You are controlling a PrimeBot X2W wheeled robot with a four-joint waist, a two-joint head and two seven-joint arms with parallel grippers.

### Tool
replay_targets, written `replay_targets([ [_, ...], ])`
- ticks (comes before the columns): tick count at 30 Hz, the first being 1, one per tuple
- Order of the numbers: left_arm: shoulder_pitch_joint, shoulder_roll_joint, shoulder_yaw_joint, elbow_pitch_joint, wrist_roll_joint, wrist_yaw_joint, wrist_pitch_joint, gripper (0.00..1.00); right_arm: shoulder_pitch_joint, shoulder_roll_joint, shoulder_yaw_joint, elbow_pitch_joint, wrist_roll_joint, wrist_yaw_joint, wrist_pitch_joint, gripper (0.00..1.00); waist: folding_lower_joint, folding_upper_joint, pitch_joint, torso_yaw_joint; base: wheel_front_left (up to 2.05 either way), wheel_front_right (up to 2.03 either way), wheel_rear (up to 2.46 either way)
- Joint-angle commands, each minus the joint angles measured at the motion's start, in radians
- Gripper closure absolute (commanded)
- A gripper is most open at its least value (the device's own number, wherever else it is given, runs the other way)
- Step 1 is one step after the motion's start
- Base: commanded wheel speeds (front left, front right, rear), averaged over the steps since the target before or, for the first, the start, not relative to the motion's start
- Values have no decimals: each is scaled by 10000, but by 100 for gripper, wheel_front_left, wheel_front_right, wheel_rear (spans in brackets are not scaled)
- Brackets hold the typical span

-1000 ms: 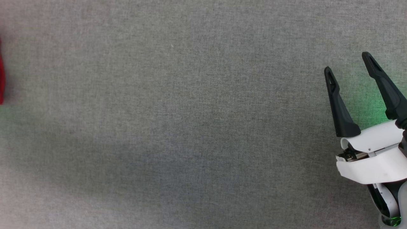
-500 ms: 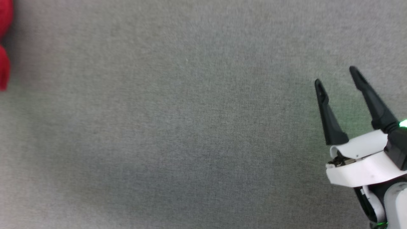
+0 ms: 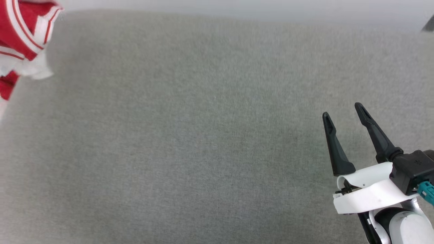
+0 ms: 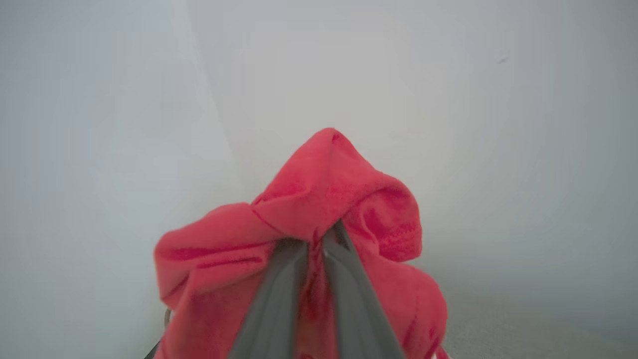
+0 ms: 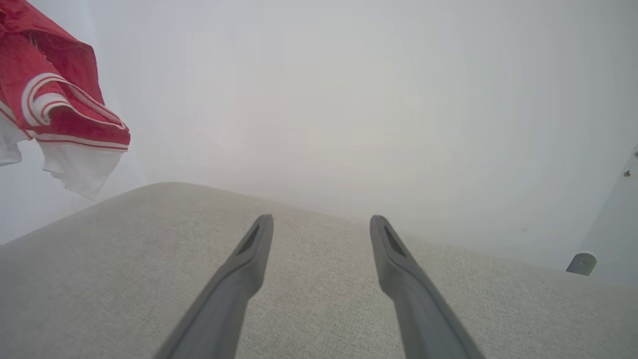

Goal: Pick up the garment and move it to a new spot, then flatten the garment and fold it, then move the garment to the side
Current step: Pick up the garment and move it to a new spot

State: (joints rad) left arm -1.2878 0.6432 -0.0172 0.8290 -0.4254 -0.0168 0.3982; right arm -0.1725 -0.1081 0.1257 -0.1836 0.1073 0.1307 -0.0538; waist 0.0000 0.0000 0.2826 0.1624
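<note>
One soft shirt. Head view: the garment (image 3: 23,34) shows at the upper left edge, well apart from the right gripper (image 3: 342,110), its fingers spread and empty over the grey bench (image 3: 203,135). Left wrist view: the left gripper (image 4: 319,238) pinches a red fold, fingers almost together. Right wrist view: the garment dangles above the bench, limp and probably light. A hem corner looks the likeliest second hold.

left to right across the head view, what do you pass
garment hanging at the upper left edge → grey cloth surface across the middle → right gripper at the lower right, fingers apart
</note>
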Motion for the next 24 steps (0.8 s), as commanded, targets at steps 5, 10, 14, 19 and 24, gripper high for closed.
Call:
replay_targets([
  [5, -727, -178, -400, 42, 75, -468, 128, 100, 253, 211, -209, 159, -3, 1, -158, 0, 0, 0, -1392, 219, 0, 0, 0],
  [10, -1141, -472, -818, 117, -4, -813, 409, 100, 392, 345, -396, 296, -49, 1, -253, 0, 0, 0, -1762, 121, 0, 0, 0],
  [14, -1294, -673, -1053, 71, -156, -955, 647, 100, 401, 412, -667, 410, -159, 1, -333, 0, 0, 0, -1941, -147, 0, 0, 0],
  [19, -1098, -974, -1317, -153, -387, -1042, 1003, 100, 480, 463, -1234, 549, -250, 1, -450, 0, 0, 0, -2118, -627, 0, 0, 0],
  [24, -619, -1416, -1473, -805, -632, -978, 1468, 100, 625, 497, -2015, 723, -387, 1, -578, 0, 0, 0, -2221, -1097, 0, 0, 0],
])
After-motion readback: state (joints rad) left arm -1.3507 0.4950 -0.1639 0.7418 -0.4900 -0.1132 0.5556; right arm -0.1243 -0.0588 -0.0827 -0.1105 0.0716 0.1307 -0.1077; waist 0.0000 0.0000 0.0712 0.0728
